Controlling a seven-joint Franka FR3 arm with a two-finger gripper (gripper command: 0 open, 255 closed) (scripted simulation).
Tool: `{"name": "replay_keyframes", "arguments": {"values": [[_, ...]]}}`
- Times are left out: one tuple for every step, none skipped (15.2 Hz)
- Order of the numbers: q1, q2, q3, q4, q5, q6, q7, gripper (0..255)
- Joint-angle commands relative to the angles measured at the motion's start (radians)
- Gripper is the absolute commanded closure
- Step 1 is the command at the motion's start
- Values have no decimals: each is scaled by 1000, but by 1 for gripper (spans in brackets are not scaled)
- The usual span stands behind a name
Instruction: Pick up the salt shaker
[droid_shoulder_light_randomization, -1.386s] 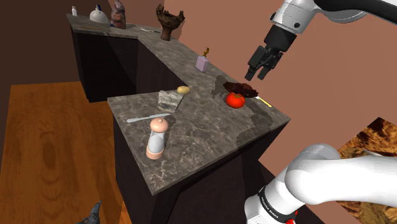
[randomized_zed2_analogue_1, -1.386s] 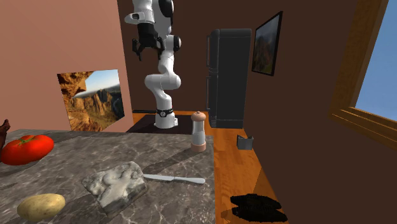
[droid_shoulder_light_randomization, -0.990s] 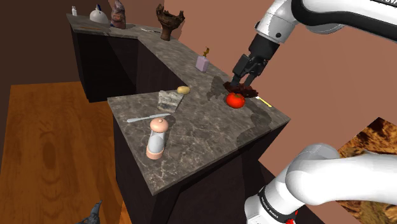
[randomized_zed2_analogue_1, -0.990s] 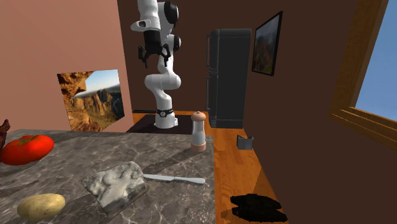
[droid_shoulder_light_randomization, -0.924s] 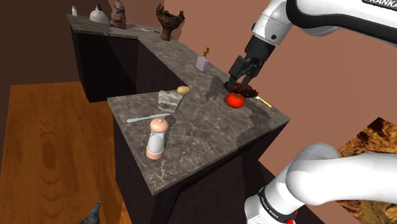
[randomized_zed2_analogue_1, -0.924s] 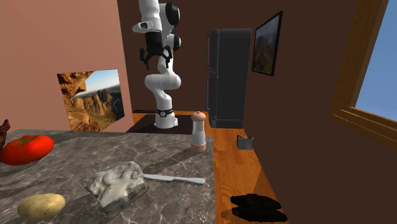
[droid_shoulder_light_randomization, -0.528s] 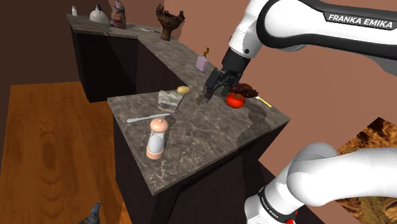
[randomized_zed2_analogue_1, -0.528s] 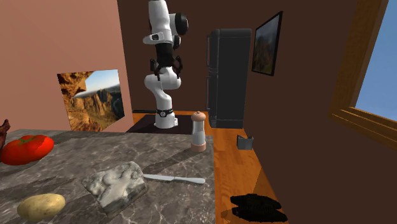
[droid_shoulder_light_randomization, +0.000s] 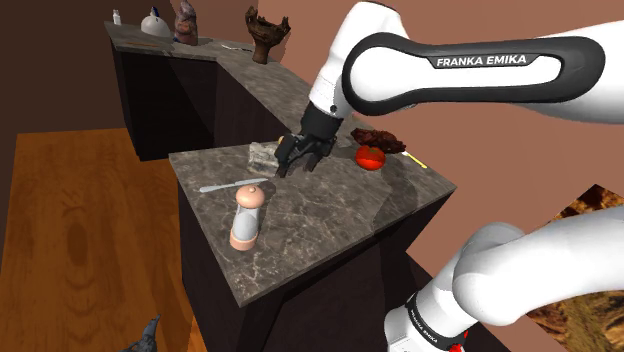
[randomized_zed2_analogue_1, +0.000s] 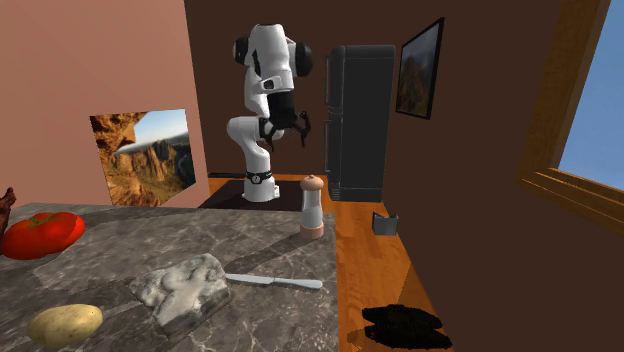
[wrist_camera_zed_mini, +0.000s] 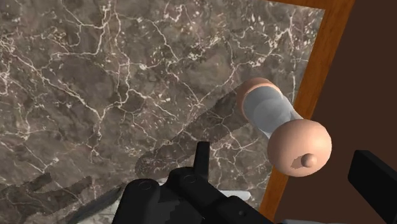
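While pincer (droid_shoulder_light_randomization: 292, 166) hangs wide open, empty, over desk (droid_shoulder_light_randomization: 330, 215), shaker (droid_shoulder_light_randomization: 246, 218) stands upright below it, untouched, in line with finger gap.

Partly hidden behind the claw (droid_shoulder_light_randomization: 292, 165) in the shoulder view: the block (droid_shoulder_light_randomization: 260, 155). Too small to tell: pale things (droid_shoulder_light_randomization: 153, 22) at the table's (droid_shoulder_light_randomization: 320, 215) far end. Cut by the second exterior view's left edge: a dark thing (randomized_zed2_analogue_1: 5, 210).
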Motion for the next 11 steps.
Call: {"name": "replay_keyframes", "arguments": {"values": [[6, 60, 27, 12, 7, 58, 17, 0], [9, 92, 42, 19, 9, 88, 28, 0], [12, 124, 56, 27, 9, 117, 39, 0], [14, 158, 71, 37, 8, 145, 51, 0], [16, 192, 85, 48, 4, 173, 64, 0], [18, 227, 99, 60, -1, 200, 77, 0], [19, 239, 104, 64, -3, 210, 82, 0], [19, 246, 105, 56, -3, 224, 81, 0], [20, 253, 107, 49, -3, 239, 80, 0], [20, 261, 109, 41, -3, 253, 80, 0], [20, 269, 111, 34, -3, 268, 79, 0]]}}
